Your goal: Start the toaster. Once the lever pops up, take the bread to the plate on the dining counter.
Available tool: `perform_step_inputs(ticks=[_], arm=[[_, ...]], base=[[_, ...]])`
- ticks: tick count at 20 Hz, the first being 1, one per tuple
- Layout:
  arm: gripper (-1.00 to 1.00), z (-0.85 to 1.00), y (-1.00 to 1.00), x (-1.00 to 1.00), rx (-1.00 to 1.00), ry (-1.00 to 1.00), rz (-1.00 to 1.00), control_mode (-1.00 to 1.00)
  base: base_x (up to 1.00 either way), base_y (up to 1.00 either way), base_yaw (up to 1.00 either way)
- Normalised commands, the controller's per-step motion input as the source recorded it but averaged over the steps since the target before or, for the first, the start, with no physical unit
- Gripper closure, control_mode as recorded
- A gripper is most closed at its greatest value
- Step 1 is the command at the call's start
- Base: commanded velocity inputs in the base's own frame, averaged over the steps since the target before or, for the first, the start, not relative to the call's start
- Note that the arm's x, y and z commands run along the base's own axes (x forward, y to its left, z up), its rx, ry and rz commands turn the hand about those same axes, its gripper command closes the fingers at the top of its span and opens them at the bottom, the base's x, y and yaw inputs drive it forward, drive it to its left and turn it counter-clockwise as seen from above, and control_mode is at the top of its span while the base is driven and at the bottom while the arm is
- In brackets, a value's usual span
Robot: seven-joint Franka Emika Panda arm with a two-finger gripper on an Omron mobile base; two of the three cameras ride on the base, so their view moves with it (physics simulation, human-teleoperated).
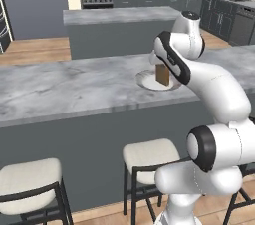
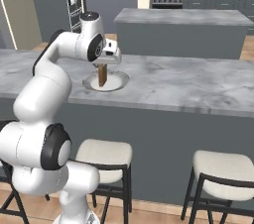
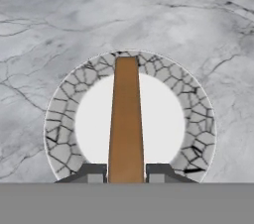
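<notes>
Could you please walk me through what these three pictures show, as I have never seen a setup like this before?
This is a rendered kitchen with a white robot arm on a base that can drive. Two pictures come from cameras on that base, looking forward over the arm from its left and from its right. The third comes from a camera on the hand, looking down along its fingers.

The arm reaches over the dining counter, a long marble top with stools in front. On it lies a small round plate with a white centre and a patterned rim. The gripper is shut on a brown bread slice, held edge-up directly above the plate. Whether the slice touches the plate, I cannot tell.
</notes>
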Motion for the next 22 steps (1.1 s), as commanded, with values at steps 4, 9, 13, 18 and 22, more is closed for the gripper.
perform_step_inputs(ticks=[4,9,13,18,22], arm=[[1.00,-0.05,0.00,0.14,0.00,0.00,0.00,-1.00],[1.00,0.00,0.00,0.00,0.00,0.02,0.00,-1.00],[1.00,0.00,0.00,0.00,0.00,0.01,0.00,-1.00],[-1.00,0.00,0.00,0.00,0.00,0.00,0.00,-1.00],[-1.00,0.00,0.00,0.00,0.00,0.00,0.00,-1.00]], base=[[0.00,0.00,0.00],[0.00,0.00,0.00],[0.00,0.00,0.00],[0.00,0.00,0.00],[0.00,0.00,0.00]])
